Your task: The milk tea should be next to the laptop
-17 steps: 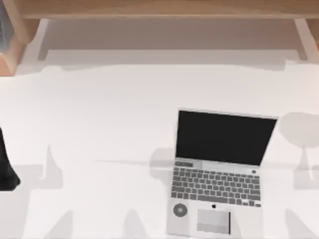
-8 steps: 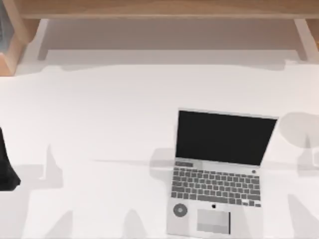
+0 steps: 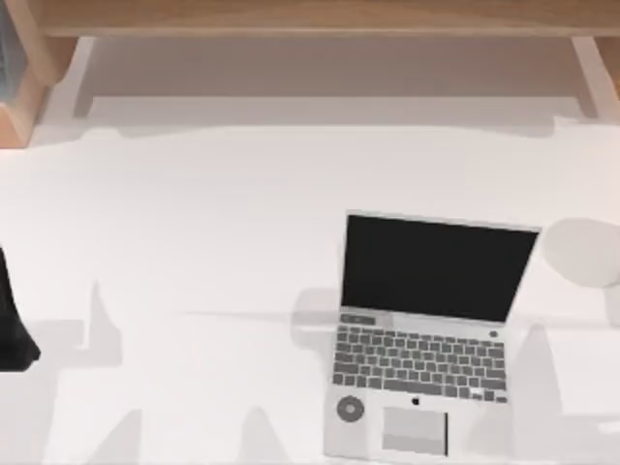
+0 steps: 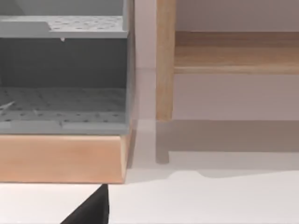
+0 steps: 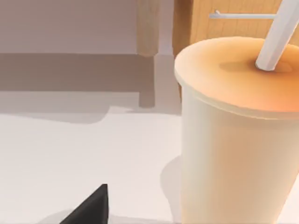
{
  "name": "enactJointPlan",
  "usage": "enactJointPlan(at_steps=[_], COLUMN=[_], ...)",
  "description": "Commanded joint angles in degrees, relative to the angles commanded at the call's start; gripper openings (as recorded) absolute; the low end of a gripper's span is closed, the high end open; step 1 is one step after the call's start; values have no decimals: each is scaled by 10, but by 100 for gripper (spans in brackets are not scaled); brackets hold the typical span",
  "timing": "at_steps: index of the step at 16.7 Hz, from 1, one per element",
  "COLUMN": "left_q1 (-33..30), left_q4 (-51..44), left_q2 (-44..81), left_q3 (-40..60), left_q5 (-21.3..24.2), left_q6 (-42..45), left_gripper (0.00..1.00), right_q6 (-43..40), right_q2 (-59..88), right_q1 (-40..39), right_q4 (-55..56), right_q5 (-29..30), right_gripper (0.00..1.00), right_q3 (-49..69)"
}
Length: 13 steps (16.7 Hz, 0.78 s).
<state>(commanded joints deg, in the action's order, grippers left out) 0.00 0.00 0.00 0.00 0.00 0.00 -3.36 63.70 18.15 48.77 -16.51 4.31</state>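
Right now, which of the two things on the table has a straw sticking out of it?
The milk tea, the pale cream cup at the table's right edge. The laptop beside it is flat, silver-grey and open.

Lighting bright and even. Soft grey shadows lie on the tabletop (image 3: 194,223) left of the laptop (image 3: 426,334); no glare.

White table (image 3: 194,223); wooden shelf frame (image 3: 310,17) along far edge w/ wooden post (image 4: 164,70); grey perforated rack (image 4: 63,70) on wooden base, far-left corner.
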Motion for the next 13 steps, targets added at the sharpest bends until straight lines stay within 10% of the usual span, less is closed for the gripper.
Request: enactJointPlan(at_steps=[13], left_q1=[0], left_q4=[0], left_q2=[0], left_q3=[0], left_q5=[0], left_q6=[0], left_gripper=[100], right_q6=[-8], right_q2=[168], right_q1=[44], right_q4=[136], right_q5=[-40], right_gripper=[100], right_q3=[19])
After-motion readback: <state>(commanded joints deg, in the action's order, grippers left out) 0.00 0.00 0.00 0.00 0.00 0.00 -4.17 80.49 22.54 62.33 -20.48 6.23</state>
